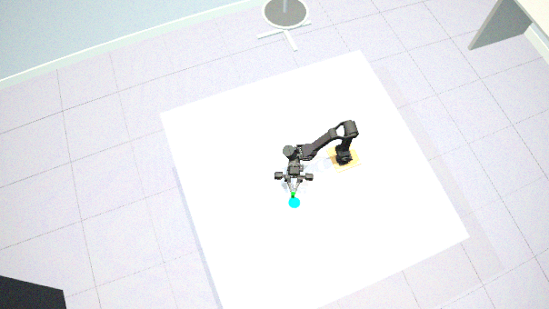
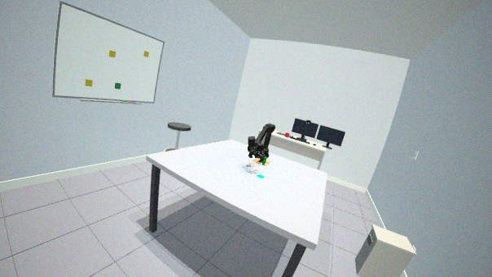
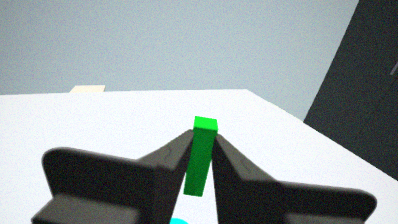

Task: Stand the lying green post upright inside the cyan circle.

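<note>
The green post [image 1: 293, 194] [image 2: 264, 161] [image 3: 200, 162] is held close to upright between the fingertips of my gripper [image 1: 294, 191] [image 3: 203, 137], which is shut on its upper part. In the exterior view the post is above the table top, with a gap below it. The cyan circle [image 1: 294, 203] [image 2: 261, 176] [image 3: 179, 221] lies flat on the table. In the top view the post shows just beyond the circle's upper edge; in the wrist view only the circle's top edge shows, below the post's lower end.
The white table [image 1: 254, 123] [image 2: 204, 171] carries the arm's base on a wooden plate [image 1: 355, 164]. A stool [image 1: 285, 14] [image 2: 179, 126] stands beyond the table's edge. A desk with monitors [image 2: 305, 128] is farther back.
</note>
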`<state>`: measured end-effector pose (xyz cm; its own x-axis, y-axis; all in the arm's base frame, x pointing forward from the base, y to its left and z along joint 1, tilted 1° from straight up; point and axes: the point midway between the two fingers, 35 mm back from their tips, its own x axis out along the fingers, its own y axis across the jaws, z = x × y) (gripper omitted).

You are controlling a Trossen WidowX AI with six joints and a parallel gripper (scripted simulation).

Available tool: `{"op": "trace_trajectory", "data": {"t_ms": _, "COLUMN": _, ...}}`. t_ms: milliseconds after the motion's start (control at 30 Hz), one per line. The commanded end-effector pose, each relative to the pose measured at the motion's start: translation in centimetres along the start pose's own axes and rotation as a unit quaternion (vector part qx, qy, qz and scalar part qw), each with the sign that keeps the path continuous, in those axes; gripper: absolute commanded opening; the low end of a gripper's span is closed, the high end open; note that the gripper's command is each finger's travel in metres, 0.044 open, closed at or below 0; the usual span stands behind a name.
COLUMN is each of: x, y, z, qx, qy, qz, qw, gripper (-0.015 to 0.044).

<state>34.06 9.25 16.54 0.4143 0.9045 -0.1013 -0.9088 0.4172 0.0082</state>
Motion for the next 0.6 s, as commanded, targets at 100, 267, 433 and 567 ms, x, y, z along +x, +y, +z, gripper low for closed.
{"op": "trace_trajectory", "data": {"t_ms": 100, "x": -0.53, "y": 0.84, "z": -0.03, "qx": -0.006, "qy": -0.011, "qz": 0.011, "qw": 1.000, "gripper": 0.0022}}
{"op": "trace_trajectory", "data": {"t_ms": 267, "x": -0.89, "y": 1.36, "z": -0.07, "qx": -0.012, "qy": -0.017, "qz": 0.017, "qw": 1.000, "gripper": 0.0022}}
{"op": "trace_trajectory", "data": {"t_ms": 433, "x": -0.94, "y": 1.43, "z": -0.07, "qx": -0.013, "qy": -0.018, "qz": 0.018, "qw": 1.000, "gripper": 0.0022}}
{"op": "trace_trajectory", "data": {"t_ms": 567, "x": -0.94, "y": 1.43, "z": -0.07, "qx": -0.013, "qy": -0.018, "qz": 0.018, "qw": 1.000, "gripper": 0.0022}}
